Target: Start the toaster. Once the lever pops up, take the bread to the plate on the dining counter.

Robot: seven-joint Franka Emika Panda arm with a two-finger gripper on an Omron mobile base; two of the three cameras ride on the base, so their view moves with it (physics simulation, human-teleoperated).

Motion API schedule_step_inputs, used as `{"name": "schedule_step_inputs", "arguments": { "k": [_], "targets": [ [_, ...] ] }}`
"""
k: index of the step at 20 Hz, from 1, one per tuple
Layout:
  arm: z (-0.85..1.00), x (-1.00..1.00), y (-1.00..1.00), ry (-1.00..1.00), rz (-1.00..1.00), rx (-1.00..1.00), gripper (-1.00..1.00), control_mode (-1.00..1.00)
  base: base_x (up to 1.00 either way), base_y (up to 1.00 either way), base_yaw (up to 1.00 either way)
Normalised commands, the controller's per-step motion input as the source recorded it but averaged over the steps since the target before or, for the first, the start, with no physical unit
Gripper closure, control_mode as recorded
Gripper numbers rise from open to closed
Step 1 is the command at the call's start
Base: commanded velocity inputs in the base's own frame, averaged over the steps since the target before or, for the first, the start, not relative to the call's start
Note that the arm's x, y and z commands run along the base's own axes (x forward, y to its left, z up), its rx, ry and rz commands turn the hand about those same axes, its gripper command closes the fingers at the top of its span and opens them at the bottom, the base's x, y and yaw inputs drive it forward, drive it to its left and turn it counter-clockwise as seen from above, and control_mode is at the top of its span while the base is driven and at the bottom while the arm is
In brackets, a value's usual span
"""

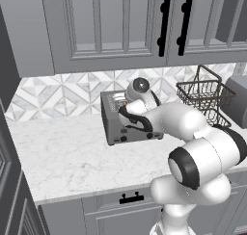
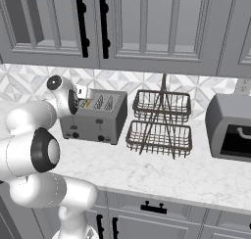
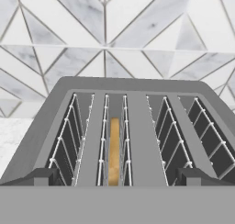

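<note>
- Starting the toaster is the step judged to be in hand: the slice sits deep in its slot, and the arm is bent over the front of the appliance, where the levers are.
- Wall cabinets: grey doors with black handles, above the work area; no obstacle.
- Counter: white marble-look top; bare stretch left of the toaster.
- Oven: grey box at far right, well apart from the toaster.
- Wire rack: two black baskets, just beside the toaster's right side; judged the nearest thing to snag on when lifting the slice out that way.
- Toaster: grey, four slots, against the tiled wall; knobs on its front face.
- Gripper: two dark fingertips spread about as wide as the toaster's top, holding nothing, poised at its front edge.
- Bread: golden slice, upright in the second slot from the left in the hand view, sunk well below the rim.
- Next move, as judged: press a front lever down, probably the one for the bread's side; the lever itself is in view on the toaster's front.
</note>
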Motion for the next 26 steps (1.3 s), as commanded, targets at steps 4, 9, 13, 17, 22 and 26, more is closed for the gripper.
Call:
{"name": "schedule_step_inputs", "arguments": {
  "k": [4, 9, 13, 17, 22, 26],
  "targets": [
    [0.0, 0.0, 0.0, 0.0, 0.0, 0.0, -1.0, -1.0, 0.0, 0.0, 0.0],
    [0.0, 0.0, 0.0, 0.0, 0.0, 0.0, -1.0, -1.0, 0.0, 0.0, 0.0],
    [0.0, 0.0, 0.0, 0.0, 0.0, 0.0, -1.0, -1.0, 0.0, 0.0, 0.0],
    [0.0, 0.0, 0.0, 0.0, 0.0, 0.0, -1.0, -1.0, 0.0, 0.0, 0.0],
    [0.0, 0.0, 0.0, 0.0, 0.0, 0.0, -1.0, -1.0, 0.0, 0.0, 0.0],
    [0.0, 0.0, 0.0, 0.0, 0.0, 0.0, -1.0, -1.0, 0.0, 0.0, 0.0]
  ]
}}
